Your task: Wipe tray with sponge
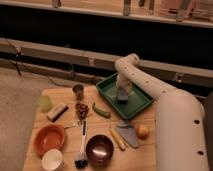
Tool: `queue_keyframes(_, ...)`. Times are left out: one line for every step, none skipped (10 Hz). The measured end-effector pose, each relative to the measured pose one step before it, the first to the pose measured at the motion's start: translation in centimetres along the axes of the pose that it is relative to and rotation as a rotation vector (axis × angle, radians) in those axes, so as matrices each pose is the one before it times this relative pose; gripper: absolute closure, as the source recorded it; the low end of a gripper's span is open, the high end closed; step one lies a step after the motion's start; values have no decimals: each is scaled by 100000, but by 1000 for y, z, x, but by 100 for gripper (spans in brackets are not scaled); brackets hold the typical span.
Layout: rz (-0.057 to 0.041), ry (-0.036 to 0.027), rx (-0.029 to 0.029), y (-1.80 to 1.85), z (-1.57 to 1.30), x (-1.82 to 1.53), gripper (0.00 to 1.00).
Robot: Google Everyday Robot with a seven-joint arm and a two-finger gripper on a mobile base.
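The dark green tray [139,104] sits at the back right of the wooden table. My gripper [121,92] reaches down into the tray's middle from the white arm, which arches in from the right. It is shut on the small grey-blue sponge [122,98] and presses it onto the tray floor. The gripper's lower part is partly hidden behind the sponge.
On the table [65,125] are an orange bowl [49,139], a white cup [52,160], a dark bowl [99,148], a brush [82,145], a tan-and-dark block [57,112], a green cup [44,102], a metal cup [78,91], a green vegetable [101,111], a grey wedge [127,134] and an orange fruit [142,131].
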Motion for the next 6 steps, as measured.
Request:
queue_keyframes(220, 64, -82, 1785, -312, -584, 100)
queue_keyframes(-273, -323, 443, 826, -269, -1019, 100)
queue_keyframes(-131, 125, 686, 171, -198, -820, 100)
queue_keyframes(117, 47, 238, -47, -31, -219, 100)
queue_keyframes(889, 360, 735, -350, -71, 344, 100)
queue_keyframes(-90, 337, 139, 189, 99, 911, 100)
